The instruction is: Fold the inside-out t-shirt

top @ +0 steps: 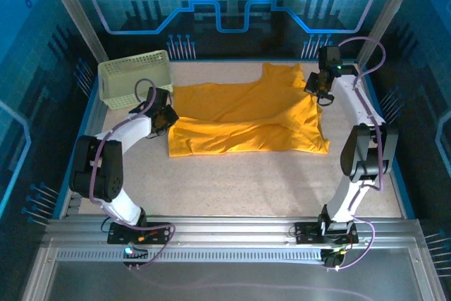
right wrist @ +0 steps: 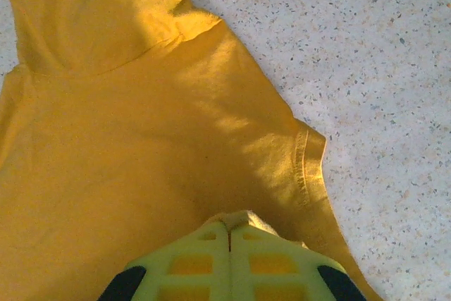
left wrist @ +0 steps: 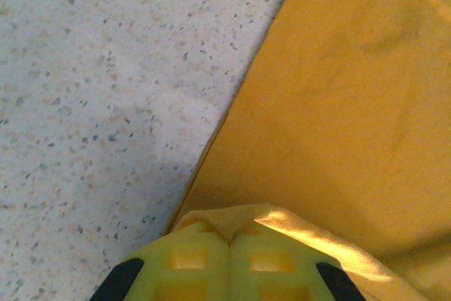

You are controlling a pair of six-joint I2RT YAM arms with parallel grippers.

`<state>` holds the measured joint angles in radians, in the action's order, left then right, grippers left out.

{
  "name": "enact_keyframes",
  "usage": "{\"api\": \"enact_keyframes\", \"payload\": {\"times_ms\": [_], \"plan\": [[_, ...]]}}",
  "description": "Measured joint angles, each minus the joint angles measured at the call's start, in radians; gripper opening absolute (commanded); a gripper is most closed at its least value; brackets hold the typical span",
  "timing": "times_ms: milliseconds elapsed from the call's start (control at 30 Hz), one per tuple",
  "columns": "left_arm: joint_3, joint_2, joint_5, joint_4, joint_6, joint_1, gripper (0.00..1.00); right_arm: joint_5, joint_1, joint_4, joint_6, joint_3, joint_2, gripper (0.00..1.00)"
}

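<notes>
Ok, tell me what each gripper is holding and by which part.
Both pinch the mustard-yellow cloth t-shirt: left gripper a fold at its left edge, right gripper a fold at its right edge.

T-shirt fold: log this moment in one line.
t-shirt: spread out | left fingers: pinching its edge | right fingers: pinching its edge

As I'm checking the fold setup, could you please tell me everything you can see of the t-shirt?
The t-shirt is plain mustard-yellow soft cloth, lying mostly flat on the speckled table, with some wrinkles, a hemmed sleeve and no print. The left gripper pinches a fold at its left edge; the right gripper pinches one near its right side.
</notes>
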<state>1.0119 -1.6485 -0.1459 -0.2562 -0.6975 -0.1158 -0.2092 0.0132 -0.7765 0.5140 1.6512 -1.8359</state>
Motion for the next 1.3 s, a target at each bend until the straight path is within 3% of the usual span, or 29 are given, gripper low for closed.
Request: {"api": "enact_keyframes", "payload": {"times_ms": [133, 233, 367, 500, 667, 933, 1300], "plan": [[0.008, -0.009, -0.005, -0.024, 0.003, 0.002, 0.44, 0.0, 0.0, 0.0, -0.011, 0.02, -0.034, 0.53], [0.014, 0.006, -0.035, -0.077, 0.003, 0.003, 0.61, -0.008, 0.0, -0.011, -0.031, 0.024, -0.036, 0.63], [-0.005, 0.14, -0.067, -0.14, -0.002, -0.009, 0.65, -0.021, 0.0, -0.003, -0.042, -0.037, 0.032, 0.63], [-0.083, 0.339, -0.041, -0.12, -0.01, -0.087, 0.61, 0.027, 0.0, 0.031, -0.035, -0.268, 0.236, 0.63], [-0.216, 0.326, 0.063, -0.058, -0.023, -0.161, 0.57, 0.156, -0.001, 0.1, 0.0, -0.539, 0.382, 0.63], [-0.293, 0.154, 0.137, 0.02, -0.036, -0.161, 0.56, 0.272, -0.008, 0.198, 0.056, -0.667, 0.293, 0.56], [-0.367, 0.198, 0.135, 0.063, -0.04, -0.071, 0.6, 0.241, -0.196, 0.274, 0.116, -0.692, 0.175, 0.54]]}}
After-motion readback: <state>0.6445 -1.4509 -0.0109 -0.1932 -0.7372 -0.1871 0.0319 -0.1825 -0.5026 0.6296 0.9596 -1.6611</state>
